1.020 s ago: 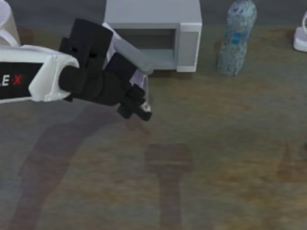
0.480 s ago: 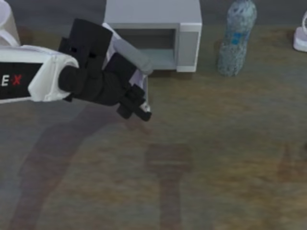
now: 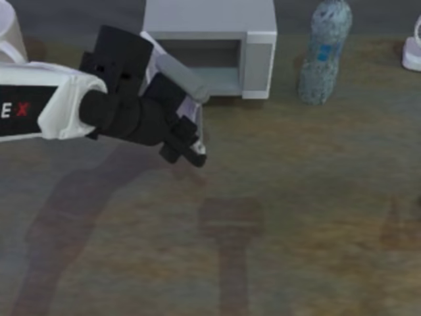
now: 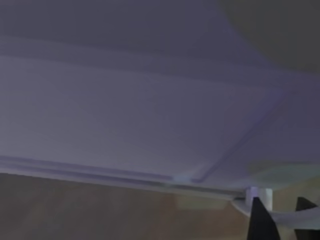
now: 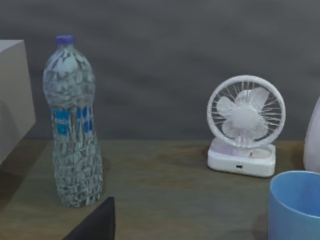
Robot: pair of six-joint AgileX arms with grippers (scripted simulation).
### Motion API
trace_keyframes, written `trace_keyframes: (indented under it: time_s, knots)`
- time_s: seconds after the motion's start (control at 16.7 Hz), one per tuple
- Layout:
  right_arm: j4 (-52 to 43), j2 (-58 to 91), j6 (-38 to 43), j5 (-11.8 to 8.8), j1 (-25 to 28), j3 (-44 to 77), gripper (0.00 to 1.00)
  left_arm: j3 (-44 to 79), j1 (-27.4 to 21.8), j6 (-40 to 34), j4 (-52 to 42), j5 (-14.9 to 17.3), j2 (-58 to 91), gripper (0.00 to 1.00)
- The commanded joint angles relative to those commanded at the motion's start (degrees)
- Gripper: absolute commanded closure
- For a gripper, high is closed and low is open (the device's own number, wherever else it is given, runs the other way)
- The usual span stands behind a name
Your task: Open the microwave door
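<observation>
Water bottle upright on table, white desk fan well apart, blue cup near it, microwave corner at edge.

A rendered tabletop set in a simulation, dressed like a home kitchen counter. A worn wooden table carries a microwave, a plastic water bottle, a small white desk fan and a blue cup against a plain grey backdrop

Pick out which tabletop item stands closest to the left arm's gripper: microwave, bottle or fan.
The boxy light-grey microwave: the left gripper is at its swung-open door. The clear plastic water bottle and the small white fan stand farther right.
</observation>
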Motion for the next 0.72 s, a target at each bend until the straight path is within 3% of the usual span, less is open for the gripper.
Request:
trace_keyframes:
  time_s: [0.42, 0.72]
  knots:
    - [0.0, 0.0, 0.0, 0.0, 0.0, 0.0, 0.0, -0.26, 2.32, 4.96, -1.56, 3.11, -0.68, 1.0]
    - [0.0, 0.0, 0.0, 0.0, 0.0, 0.0, 0.0, -0.3, 2.53, 5.43, -1.71, 3.41, -0.76, 1.0]
